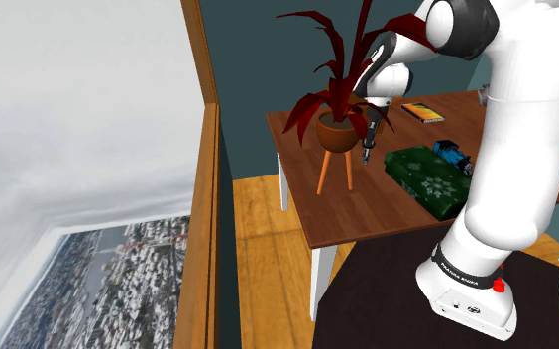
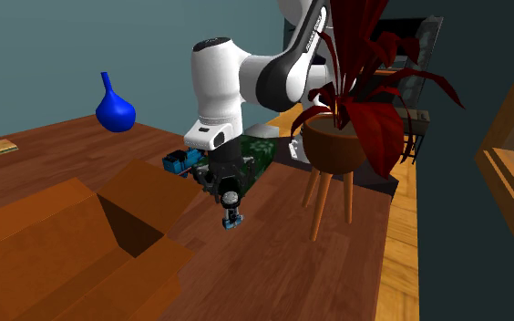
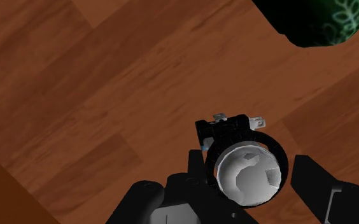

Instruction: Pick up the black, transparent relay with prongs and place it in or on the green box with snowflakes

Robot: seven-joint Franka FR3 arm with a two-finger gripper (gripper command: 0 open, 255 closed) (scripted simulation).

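Holding the relay clamped between its 2 fingers just above the table, the gripper hung beside the potted plant; the green box lay near, toward the shoulder view's right; transport would run that way.

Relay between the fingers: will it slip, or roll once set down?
The relay looks rigid, so the fingers should not deform it. Its rounded dome offers little flat contact, so it may twist or slip. On the green box it could roll, though its prongs may stop that.
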